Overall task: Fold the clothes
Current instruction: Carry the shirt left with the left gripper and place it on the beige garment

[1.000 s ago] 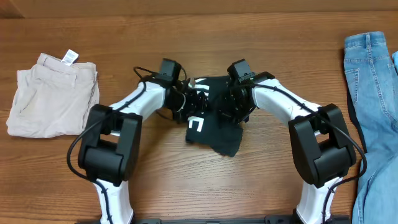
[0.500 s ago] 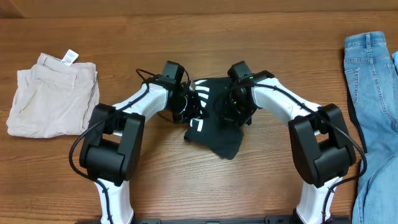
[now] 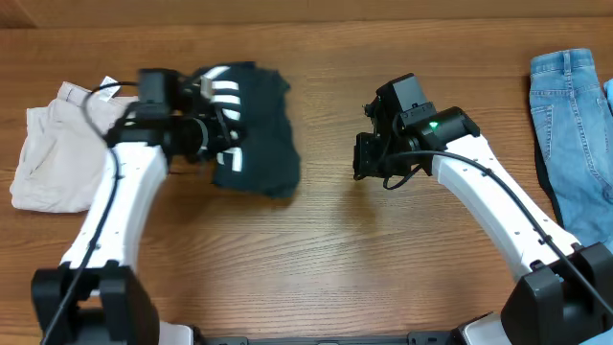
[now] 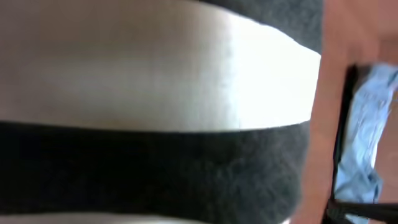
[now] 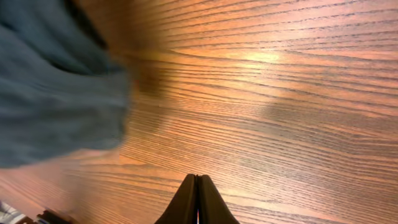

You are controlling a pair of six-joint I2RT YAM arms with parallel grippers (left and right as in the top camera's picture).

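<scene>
We note left pincer (image 3: pixel 218 134) grasping soft, dark, bunched T-shirt (image 3: pixel 257 144) at ten o'clock of wood-grain counter (image 3: pixel 316 259); right pincer (image 5: pixel 197 186) clenched, empty.

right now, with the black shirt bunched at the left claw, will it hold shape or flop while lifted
Probably floppy: the shirt hangs in soft folds, so it should sag from wherever the left claw grips it. Thin cloth, so likely light. Pushed across the wooden table, it would likely bunch up rather than slide.
</scene>
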